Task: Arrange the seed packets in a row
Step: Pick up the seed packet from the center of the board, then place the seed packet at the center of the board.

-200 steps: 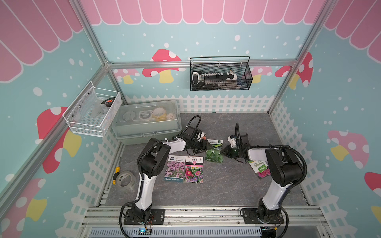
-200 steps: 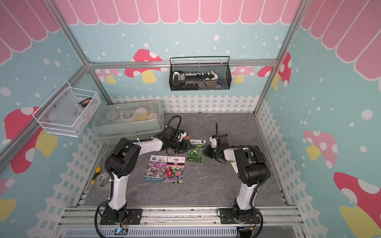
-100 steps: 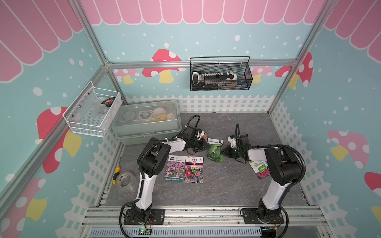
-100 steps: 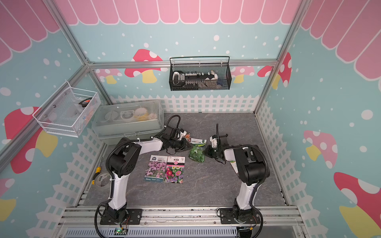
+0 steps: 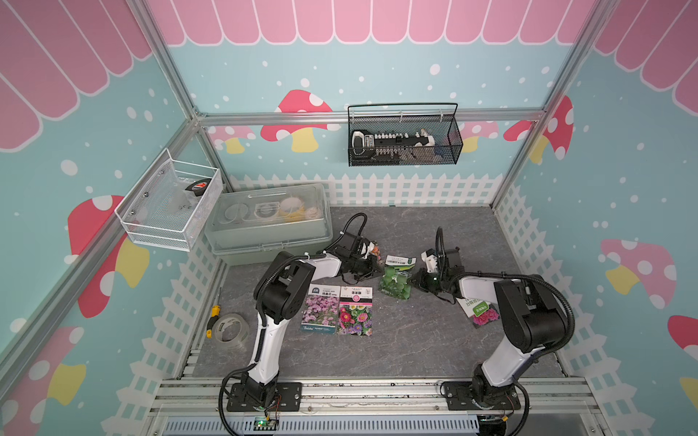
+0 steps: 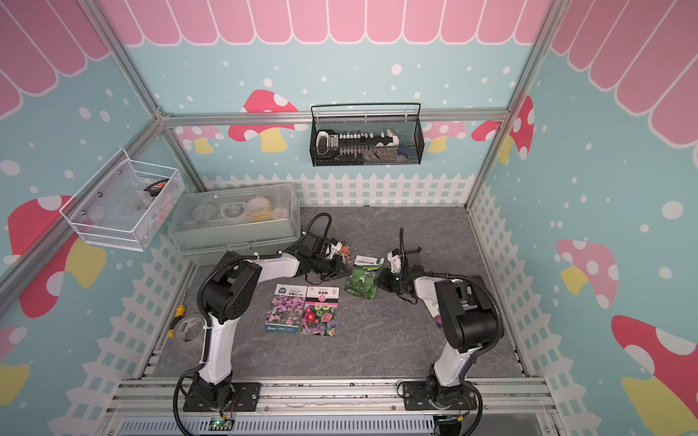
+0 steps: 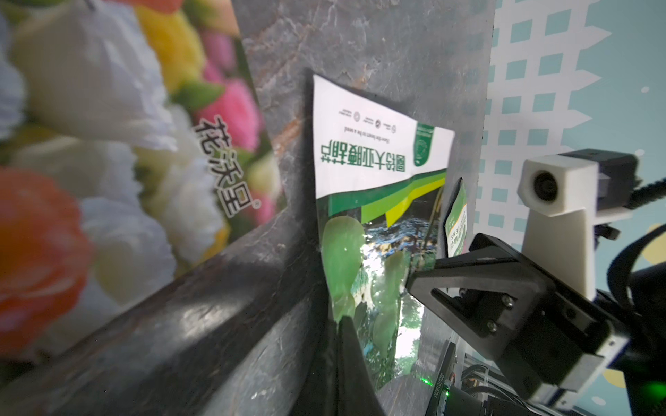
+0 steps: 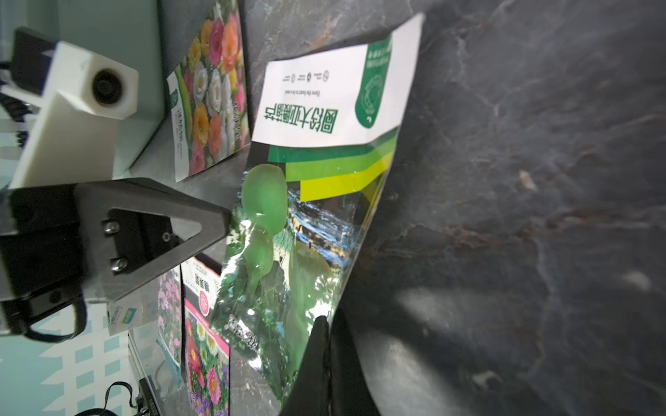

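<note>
Two pinches on one green seed packet (image 5: pixel 396 279) — left gripper (image 5: pixel 377 268) and right gripper (image 5: pixel 415 281) shut on its opposite long edges.

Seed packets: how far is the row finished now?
Done: purple-flower packet and mixed-flower packet lie side by side. In hand: left gripper and right gripper both pinch the green packet. Remaining: placing it, then the orange-flower packet and the pink-flower packet under the right arm.

Green seed packet (image 7: pixel 374 216): white strip w/ green Chinese chars + tiny Engl. line, approx. "Open the heart to be a seed". Mixed-flower seed packet (image 7: pixel 108 144): dark Chinese chars. Purple-flower seed packet (image 5: pixel 320 309): script illegible.
</note>
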You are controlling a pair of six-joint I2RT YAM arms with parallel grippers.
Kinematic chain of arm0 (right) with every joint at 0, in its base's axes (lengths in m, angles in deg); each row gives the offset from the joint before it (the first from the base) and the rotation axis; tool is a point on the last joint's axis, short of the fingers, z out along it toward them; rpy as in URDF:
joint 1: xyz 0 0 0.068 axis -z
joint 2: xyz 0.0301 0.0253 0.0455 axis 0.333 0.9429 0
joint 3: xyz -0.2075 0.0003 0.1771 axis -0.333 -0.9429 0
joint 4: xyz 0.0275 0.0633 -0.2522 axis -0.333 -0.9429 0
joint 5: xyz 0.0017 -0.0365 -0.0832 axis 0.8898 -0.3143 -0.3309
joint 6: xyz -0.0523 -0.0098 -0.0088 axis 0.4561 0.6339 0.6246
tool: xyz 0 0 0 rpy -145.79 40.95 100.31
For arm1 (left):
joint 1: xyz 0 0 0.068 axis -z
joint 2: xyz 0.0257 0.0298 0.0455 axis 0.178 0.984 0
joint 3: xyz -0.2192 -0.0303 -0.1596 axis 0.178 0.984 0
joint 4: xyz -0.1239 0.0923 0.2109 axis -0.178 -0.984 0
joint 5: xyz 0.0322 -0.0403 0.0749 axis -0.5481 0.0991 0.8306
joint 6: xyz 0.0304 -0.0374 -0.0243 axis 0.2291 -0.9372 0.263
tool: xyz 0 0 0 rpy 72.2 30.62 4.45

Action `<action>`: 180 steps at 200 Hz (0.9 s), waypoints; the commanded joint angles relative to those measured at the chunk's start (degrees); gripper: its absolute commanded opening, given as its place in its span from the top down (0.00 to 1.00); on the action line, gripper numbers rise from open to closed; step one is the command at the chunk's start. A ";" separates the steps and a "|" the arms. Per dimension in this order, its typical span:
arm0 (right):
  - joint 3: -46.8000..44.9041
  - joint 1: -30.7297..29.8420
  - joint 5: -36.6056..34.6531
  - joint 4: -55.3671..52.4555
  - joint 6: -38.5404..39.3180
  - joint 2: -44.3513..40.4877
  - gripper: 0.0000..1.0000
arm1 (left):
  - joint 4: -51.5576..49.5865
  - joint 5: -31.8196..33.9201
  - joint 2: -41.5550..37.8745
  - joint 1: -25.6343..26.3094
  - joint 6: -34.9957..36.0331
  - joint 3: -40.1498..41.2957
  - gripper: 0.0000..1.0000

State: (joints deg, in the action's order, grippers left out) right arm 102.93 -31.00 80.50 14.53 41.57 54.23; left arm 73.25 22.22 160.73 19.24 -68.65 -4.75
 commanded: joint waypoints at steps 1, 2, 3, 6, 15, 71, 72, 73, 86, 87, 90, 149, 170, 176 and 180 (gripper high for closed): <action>-0.53 -0.05 0.40 -3.40 1.08 -4.11 1.00 | -1.92 1.14 -3.52 1.40 1.24 0.42 1.00; -0.55 -0.05 0.40 -3.53 1.09 -4.27 1.00 | -2.09 1.25 -3.59 1.42 1.31 0.42 1.00; -0.55 -0.05 0.40 -3.64 1.13 -4.39 1.00 | -2.31 1.35 -3.67 1.47 1.39 0.42 1.00; -0.63 -0.05 0.40 -4.00 1.17 -4.85 1.00 | -2.75 1.65 -3.93 1.61 1.60 0.34 1.00; -0.75 -0.05 0.50 -4.96 1.42 -6.06 1.00 | -3.81 2.32 -4.80 2.01 1.90 0.62 1.00; -4.72 -0.79 0.31 -8.31 1.23 -12.50 1.00 | -5.61 7.47 -12.70 5.59 0.40 7.38 1.00; -4.88 -0.82 0.27 -8.27 1.20 -12.64 1.00 | -5.65 7.54 -12.88 5.62 0.41 7.50 1.00; -4.96 -0.92 0.29 -8.34 1.19 -12.79 1.00 | -5.67 7.61 -13.02 5.69 0.36 7.61 1.00; -6.18 -1.40 0.15 -8.82 1.01 -14.56 1.00 | -6.41 8.57 -14.89 6.13 0.07 9.19 1.00; -6.31 -1.43 0.14 -8.87 1.05 -14.67 1.00 | -6.49 8.66 -14.99 6.11 0.11 9.33 1.00; -6.54 -1.53 0.07 -9.12 1.01 -15.11 1.00 | -6.74 8.89 -15.33 6.15 0.06 9.53 1.00; -10.05 -3.05 -1.36 -14.86 1.31 -23.09 1.00 | -10.09 12.44 -21.25 9.58 -0.03 15.52 1.00; -11.05 -3.93 -1.55 -15.61 1.51 -23.36 1.00 | -10.78 13.98 -23.00 10.62 0.13 17.64 1.00; -11.26 -4.46 -1.64 -15.57 1.55 -23.32 1.00 | -10.79 14.25 -23.39 10.67 0.09 18.35 1.00; -11.50 -4.89 -1.94 -15.53 1.47 -23.40 1.00 | -10.80 14.45 -23.60 10.68 0.04 18.81 1.00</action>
State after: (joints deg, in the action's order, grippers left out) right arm 93.21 -34.24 79.36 1.42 42.25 31.28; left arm 64.07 33.79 139.64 29.32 -68.28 11.77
